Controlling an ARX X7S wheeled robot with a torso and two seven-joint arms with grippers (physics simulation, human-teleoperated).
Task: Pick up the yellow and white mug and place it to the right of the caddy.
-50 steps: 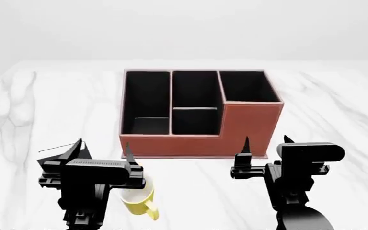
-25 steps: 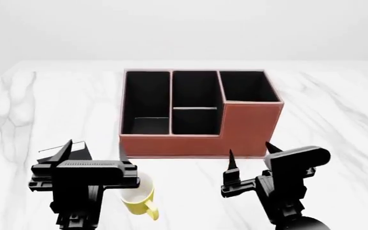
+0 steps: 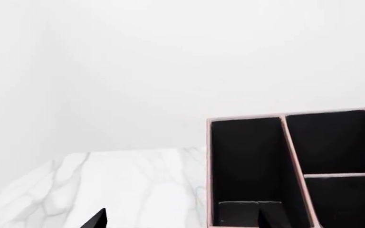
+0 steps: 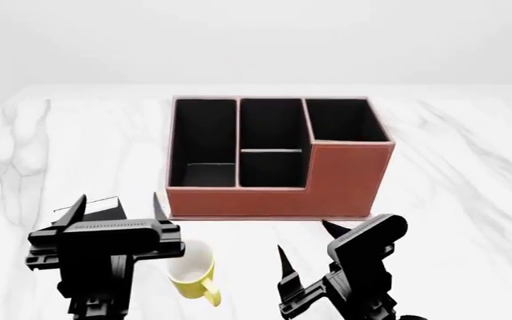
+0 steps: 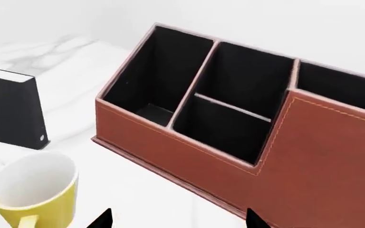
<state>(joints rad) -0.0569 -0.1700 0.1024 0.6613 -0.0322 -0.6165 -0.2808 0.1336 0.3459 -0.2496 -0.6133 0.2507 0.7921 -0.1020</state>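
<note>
The yellow and white mug [image 4: 191, 272] stands upright on the marble table in front of the caddy's left end, with its handle toward me. It also shows in the right wrist view [image 5: 33, 190]. The reddish-brown caddy [image 4: 345, 180] stands mid-table, and its black compartments show in the left wrist view [image 3: 246, 161] and the right wrist view [image 5: 309, 156]. My left gripper [image 4: 119, 203] is open and empty, just left of the mug and above it. My right gripper [image 4: 306, 243] is open and empty, to the right of the mug and turned toward it.
A small black rectangular box [image 5: 8, 111] stands on the table beyond the mug, left of the caddy. The white marble table [image 4: 452, 153] stretches to both sides of the caddy, and a plain white wall lies behind it.
My right gripper has moved left and nearer the table's front, turning toward the mug. My left gripper has shifted a little left, so more of the mug shows.
</note>
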